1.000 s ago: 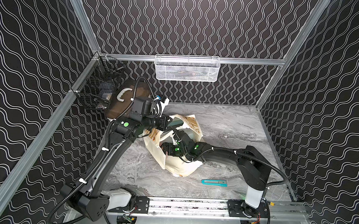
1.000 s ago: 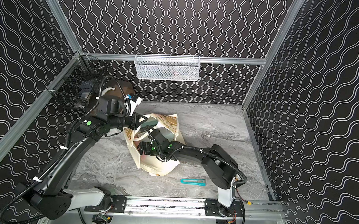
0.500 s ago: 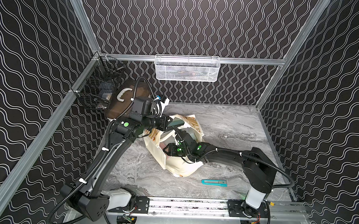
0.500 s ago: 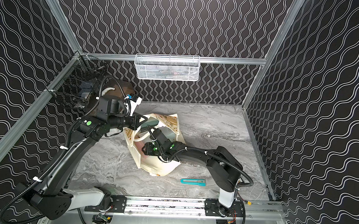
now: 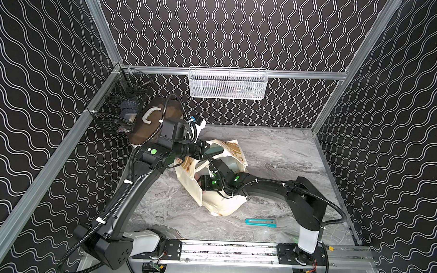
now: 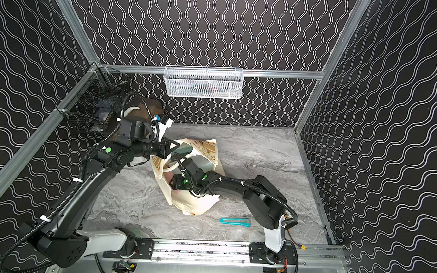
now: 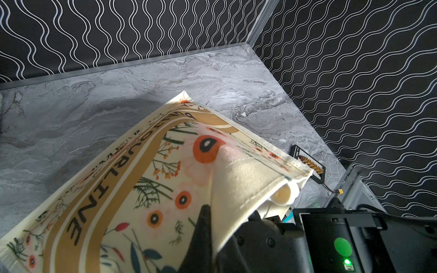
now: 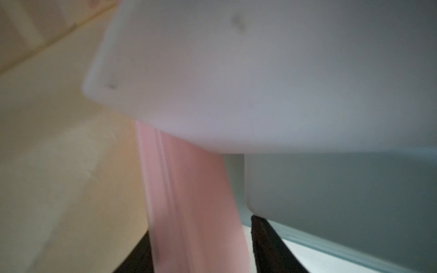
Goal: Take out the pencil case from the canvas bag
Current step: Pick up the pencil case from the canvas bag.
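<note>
At frame centre the cream canvas bag with floral print and tan bands (image 5: 220, 204) lies slumped on the grey marbled bench (image 5: 282, 154). The left hand (image 5: 207, 148) is pinched tight on the bag's upper rim, lifting it so the mouth gapes for the other arm. The right hand (image 8: 201, 236) is inside at half width, its fingers against both sides of a blurred pink ridged strip (image 8: 189, 184). This is probably the pencil case, low in the bag. Compared with a second ago, the right wrist has pushed slightly leftward, deeper in. The left arm, the bag and the teal cutter (image 5: 260, 222) at lower right are unmoved.
</note>
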{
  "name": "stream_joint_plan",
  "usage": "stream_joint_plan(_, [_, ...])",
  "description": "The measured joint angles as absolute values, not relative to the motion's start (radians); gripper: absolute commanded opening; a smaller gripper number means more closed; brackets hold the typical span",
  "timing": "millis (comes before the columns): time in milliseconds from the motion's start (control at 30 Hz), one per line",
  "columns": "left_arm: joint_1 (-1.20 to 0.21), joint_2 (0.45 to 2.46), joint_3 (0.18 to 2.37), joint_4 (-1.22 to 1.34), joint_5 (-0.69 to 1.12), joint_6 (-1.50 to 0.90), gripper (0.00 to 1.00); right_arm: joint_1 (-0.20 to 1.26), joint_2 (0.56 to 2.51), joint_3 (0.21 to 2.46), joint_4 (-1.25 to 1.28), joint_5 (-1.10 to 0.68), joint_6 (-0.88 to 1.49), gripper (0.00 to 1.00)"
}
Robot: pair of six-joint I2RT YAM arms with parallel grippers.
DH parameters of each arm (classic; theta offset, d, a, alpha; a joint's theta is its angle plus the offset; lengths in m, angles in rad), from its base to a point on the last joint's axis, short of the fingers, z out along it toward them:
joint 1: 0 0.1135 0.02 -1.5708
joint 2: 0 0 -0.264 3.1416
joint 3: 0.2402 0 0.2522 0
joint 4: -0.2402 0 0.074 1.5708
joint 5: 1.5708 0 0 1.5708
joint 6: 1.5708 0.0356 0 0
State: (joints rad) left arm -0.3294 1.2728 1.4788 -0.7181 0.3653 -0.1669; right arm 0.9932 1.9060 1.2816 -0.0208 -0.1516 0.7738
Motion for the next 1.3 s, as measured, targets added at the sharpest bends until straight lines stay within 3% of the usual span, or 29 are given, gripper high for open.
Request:
stream_joint_plan(433, [-0.331,1.272,1.478,-0.719,0.347,-0.166,0.0,0.993,1.78,1.232,-0.078,-0.106,0.744,0.26])
stream_joint_plan(1300, [-0.333,1.277,1.499,-0.719,0.075,-0.204,0.0,0.992,1.264,1.015,-0.347,-0.012,0.691,0.14])
